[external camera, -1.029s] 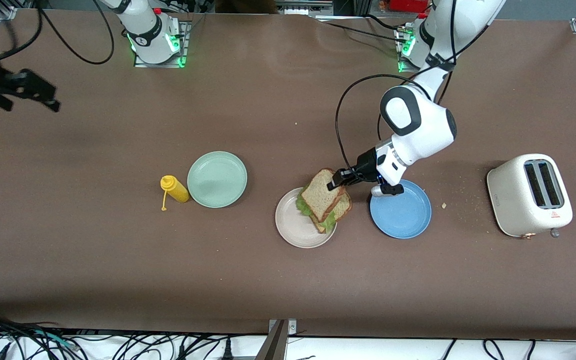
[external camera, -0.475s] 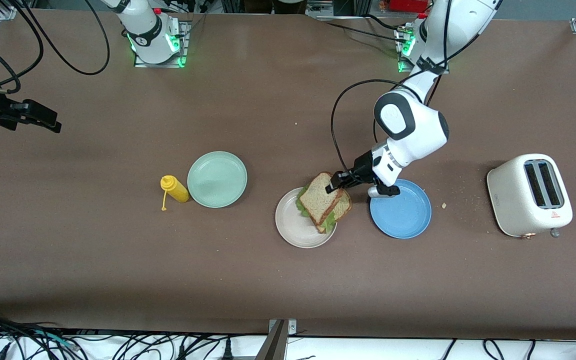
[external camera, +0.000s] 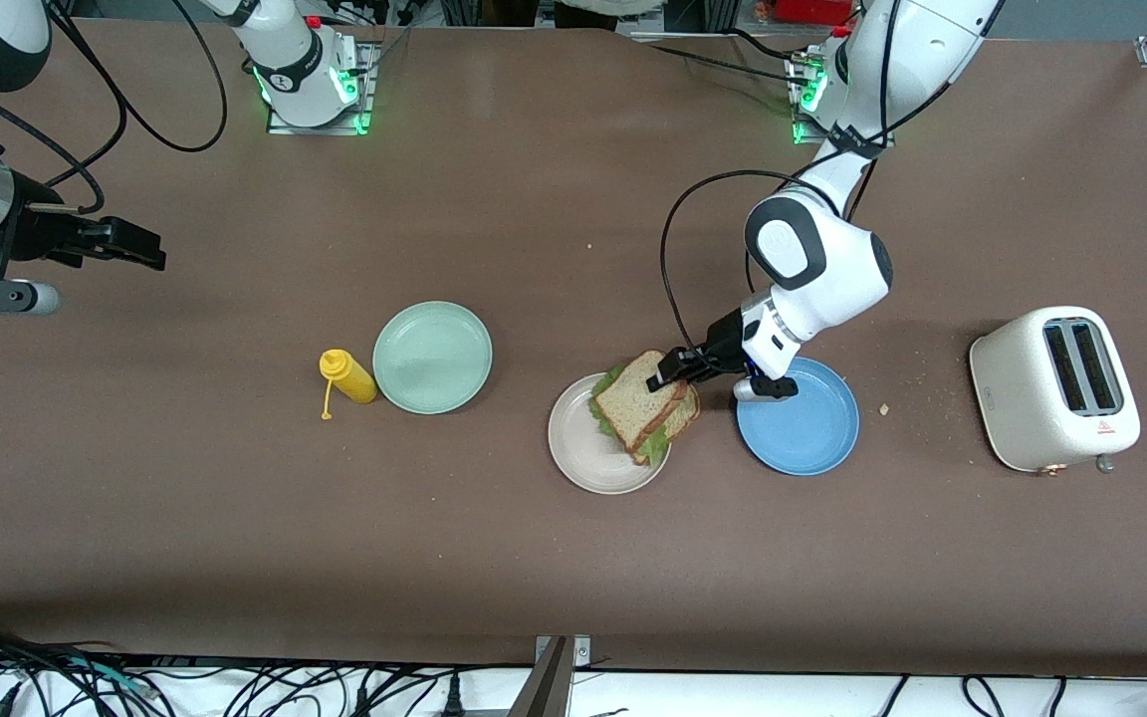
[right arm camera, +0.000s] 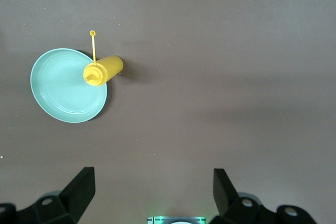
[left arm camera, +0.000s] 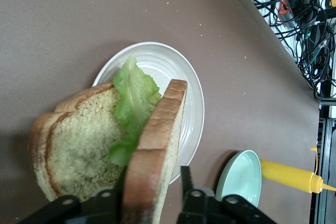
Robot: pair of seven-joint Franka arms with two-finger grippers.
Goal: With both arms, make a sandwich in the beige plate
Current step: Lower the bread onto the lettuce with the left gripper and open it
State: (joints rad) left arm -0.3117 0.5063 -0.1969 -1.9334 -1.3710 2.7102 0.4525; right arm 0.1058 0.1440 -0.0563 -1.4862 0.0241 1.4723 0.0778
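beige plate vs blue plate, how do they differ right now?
Colour: the beige plate is pale off-white; the blue plate is blue.
Load: the beige plate carries the sandwich; the blue plate has no food on it.
Position: the blue plate lies toward the left arm's end.
Shared: both are round, shallow, similar in width.

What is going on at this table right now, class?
The left gripper is at the top bread slice of the sandwich, its fingers on either side of the slice's edge, setting it on the lettuce and bottom slice on the beige plate. The right gripper waits, open, over bare table toward the right arm's end. The mint-green plate, yellow squeeze bottle, blue plate and toaster sit untouched.
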